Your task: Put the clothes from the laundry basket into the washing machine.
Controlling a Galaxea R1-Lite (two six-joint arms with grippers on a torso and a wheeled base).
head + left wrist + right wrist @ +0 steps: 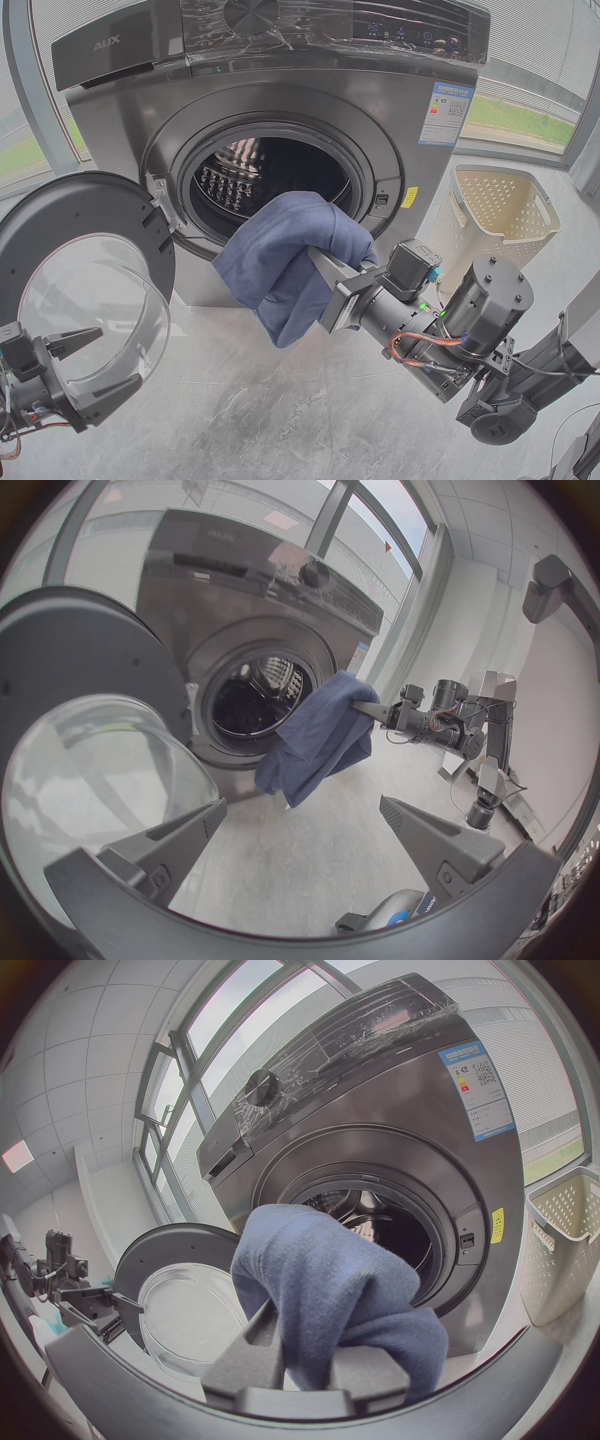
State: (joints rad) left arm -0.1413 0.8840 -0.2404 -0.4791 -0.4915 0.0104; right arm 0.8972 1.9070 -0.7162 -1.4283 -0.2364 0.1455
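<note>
Washer (pixel 387 112) door (pixel 81 209) open, basket (pixel 500 206) beside it. Right hand (pixel 317 257) clamped on blue cloth (pixel 281 262) before the drum mouth (pixel 269 175). Left hand (pixel 119 356) apart, by door.

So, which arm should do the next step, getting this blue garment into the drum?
Right. The right end effector is shut on the blue garment just before the open drum; the left end effector is open and empty, beside the door.

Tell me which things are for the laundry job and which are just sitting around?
For the job: blue garment, held by the right gripper; washing machine with its door open; laundry basket beside it.
Just there: energy label, yellow sticker, windows, left gripper open and empty.
</note>
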